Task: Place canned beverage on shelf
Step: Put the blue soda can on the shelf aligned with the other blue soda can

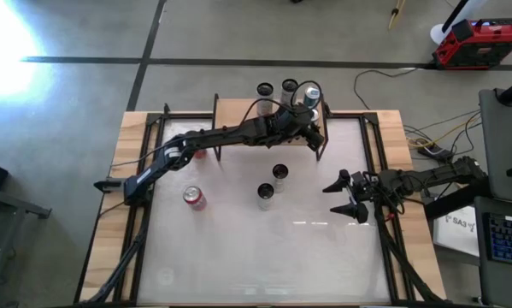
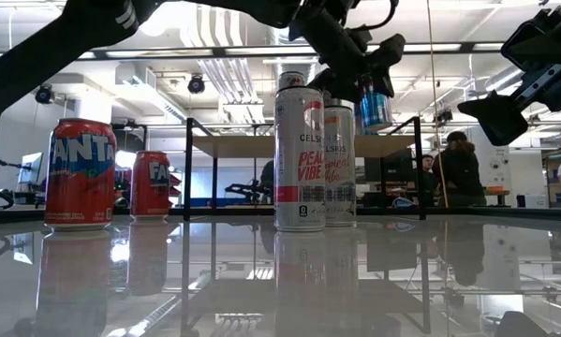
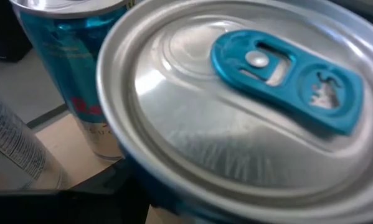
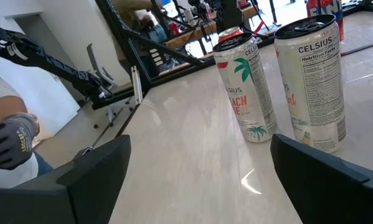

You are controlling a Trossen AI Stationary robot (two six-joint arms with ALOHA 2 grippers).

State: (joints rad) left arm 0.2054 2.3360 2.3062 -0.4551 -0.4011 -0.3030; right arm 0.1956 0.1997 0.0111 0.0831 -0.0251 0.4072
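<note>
The shelf, a tan wooden top on thin black legs, stands at the table's far edge, and its top shows in the low view. My left gripper reaches over the shelf's right end and is shut on a blue canned beverage, whose silver lid with a blue tab fills the left wrist view. A second blue can stands on the shelf just beyond it. Two more cans stand on the shelf's far side. My right gripper waits open at the table's right. My left gripper holds the blue can by its upper part, coming at it slanting down from the table's left. The can stays upright, its bottom level with the shelf's top; I cannot tell whether it rests there. The can's lid hides one of the fingers in the wrist view.
Two tall Celsius cans stand mid-table in front of the shelf. A Fanta can stands near left and another farther back. A person's gloved hand shows beyond the table's edge.
</note>
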